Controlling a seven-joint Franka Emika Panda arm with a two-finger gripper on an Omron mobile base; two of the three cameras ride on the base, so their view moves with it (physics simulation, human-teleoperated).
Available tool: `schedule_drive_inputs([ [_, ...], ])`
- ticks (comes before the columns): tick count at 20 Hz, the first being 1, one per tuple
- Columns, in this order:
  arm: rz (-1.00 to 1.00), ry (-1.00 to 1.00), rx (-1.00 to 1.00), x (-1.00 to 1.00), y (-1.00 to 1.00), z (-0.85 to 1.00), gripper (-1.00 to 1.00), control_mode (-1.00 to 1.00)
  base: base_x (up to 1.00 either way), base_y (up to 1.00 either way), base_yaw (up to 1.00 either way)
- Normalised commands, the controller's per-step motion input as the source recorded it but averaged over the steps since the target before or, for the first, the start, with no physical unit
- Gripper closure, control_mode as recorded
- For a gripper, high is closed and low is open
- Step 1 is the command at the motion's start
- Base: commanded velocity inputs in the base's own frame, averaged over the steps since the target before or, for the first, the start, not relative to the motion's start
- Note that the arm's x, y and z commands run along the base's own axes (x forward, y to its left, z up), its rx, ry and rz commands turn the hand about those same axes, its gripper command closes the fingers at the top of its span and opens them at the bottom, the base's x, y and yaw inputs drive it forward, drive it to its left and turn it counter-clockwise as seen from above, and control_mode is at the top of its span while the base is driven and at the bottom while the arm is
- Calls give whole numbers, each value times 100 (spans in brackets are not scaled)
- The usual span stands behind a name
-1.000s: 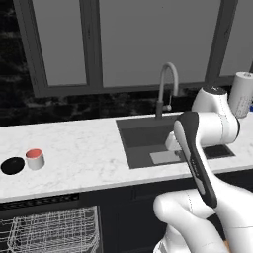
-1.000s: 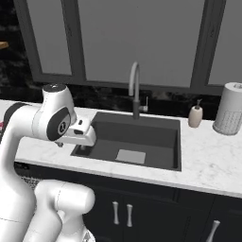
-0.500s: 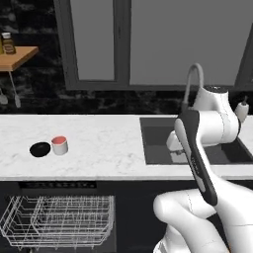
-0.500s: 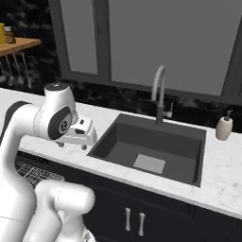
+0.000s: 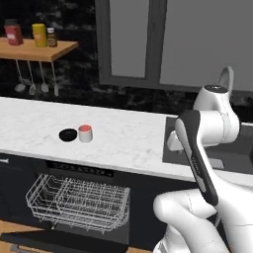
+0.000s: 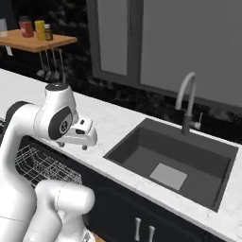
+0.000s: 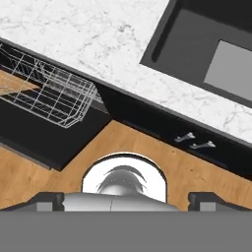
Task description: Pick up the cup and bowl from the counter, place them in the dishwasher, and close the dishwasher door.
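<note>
Left base view: cup [image 5: 85, 133] beside bowl [image 5: 68, 134] on counter [image 5: 123, 138]; wire rack [image 5: 79, 201] pulled out below.

Right base view: gripper [image 6: 86, 137] empty, well apart from both.

Hand view: fingers [image 7: 209, 201] spread wide. Risk: reaching could nudge the touching pair.

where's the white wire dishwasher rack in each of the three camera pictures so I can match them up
Left base view: the wire rack sits at lower left, pulled out below the counter.
Right base view: a slice of it shows at the left, behind the white arm.
Hand view: it lies at the left, over the open dishwasher door.
Shared landmark: the sink, set in the marble counter.
</note>
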Motion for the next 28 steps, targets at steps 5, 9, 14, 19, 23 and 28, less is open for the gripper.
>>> schedule_drive_inputs([
  [5, 0, 0, 0, 0, 0, 0, -100, 100, -20, 0, 46],
  [9, 0, 0, 0, 0, 0, 0, -100, 100, -17, 0, 47],
  [14, 0, 0, 0, 0, 0, 0, -100, 100, -14, 0, 47],
  [19, 0, 0, 0, 0, 0, 0, -100, 100, -12, 0, 43],
  [23, 0, 0, 0, 0, 0, 0, -100, 100, -9, -4, 41],
  [28, 0, 0, 0, 0, 0, 0, -100, 100, -6, -9, 39],
])
